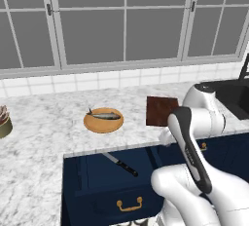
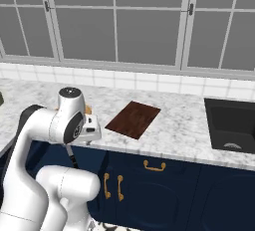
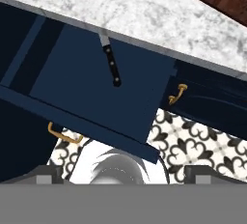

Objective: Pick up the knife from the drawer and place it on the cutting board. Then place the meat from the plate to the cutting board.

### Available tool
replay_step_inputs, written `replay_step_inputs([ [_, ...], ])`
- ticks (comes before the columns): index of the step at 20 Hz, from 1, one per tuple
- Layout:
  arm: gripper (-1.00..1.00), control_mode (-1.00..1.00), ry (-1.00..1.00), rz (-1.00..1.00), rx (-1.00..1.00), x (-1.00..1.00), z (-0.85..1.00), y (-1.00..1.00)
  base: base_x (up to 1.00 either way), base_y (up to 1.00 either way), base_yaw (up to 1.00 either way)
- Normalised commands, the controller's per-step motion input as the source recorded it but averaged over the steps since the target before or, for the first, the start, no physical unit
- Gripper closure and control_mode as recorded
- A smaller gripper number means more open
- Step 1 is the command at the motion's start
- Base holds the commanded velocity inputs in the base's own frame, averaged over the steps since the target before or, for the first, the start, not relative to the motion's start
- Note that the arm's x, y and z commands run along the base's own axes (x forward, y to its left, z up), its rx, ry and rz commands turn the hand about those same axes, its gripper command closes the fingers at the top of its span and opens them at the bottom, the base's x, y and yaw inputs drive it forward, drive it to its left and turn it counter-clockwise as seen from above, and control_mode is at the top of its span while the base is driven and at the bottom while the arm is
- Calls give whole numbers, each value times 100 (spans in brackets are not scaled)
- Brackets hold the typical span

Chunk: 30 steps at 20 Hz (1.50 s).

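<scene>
The wide navy drawer [image 1: 97, 181] stands pulled open below the counter edge, brass handle on its front. Inside lies the knife [image 1: 121, 164], black handle toward me; in the hand view the knife [image 3: 111, 63] lies in the drawer [image 3: 87, 88] with its blade tip under the counter lip. My gripper [image 3: 124, 172] hangs above the drawer, open, its fingertips [image 3: 47, 174] wide apart and nothing between them. The fish [image 1: 104, 116] rests on the round orange plate [image 1: 97, 125]. To its right lies the dark cutting board [image 1: 160, 110], also the cutting board [image 2: 133, 119], bare.
A black sink [image 2: 231, 125] is set in the counter at the right. A small jar [image 1: 4, 123] stands at the far left. Smaller navy drawers with brass handles [image 2: 155, 166] run below the counter. Patterned floor tiles [image 3: 202, 141] show beneath the open drawer.
</scene>
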Motion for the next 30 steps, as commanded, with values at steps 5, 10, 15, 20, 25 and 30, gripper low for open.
replay_step_inputs([
  [5, -100, 100, 1, 2, 0, 0, -6, 0, -2, -2, 7],
  [10, -100, 100, 0, 0, 0, 0, 0, 0, -19, -44, 14],
  [15, -100, 100, 0, 0, 0, 0, 0, 0, -14, -75, 13],
  [20, -100, 100, 0, 0, 0, 0, 0, 0, 0, -17, 26],
  [25, -100, 100, 0, 0, 0, 0, 0, 0, 0, -43, 42],
  [30, -100, 100, 0, 0, 0, 0, 0, 0, 1, -84, 38],
])
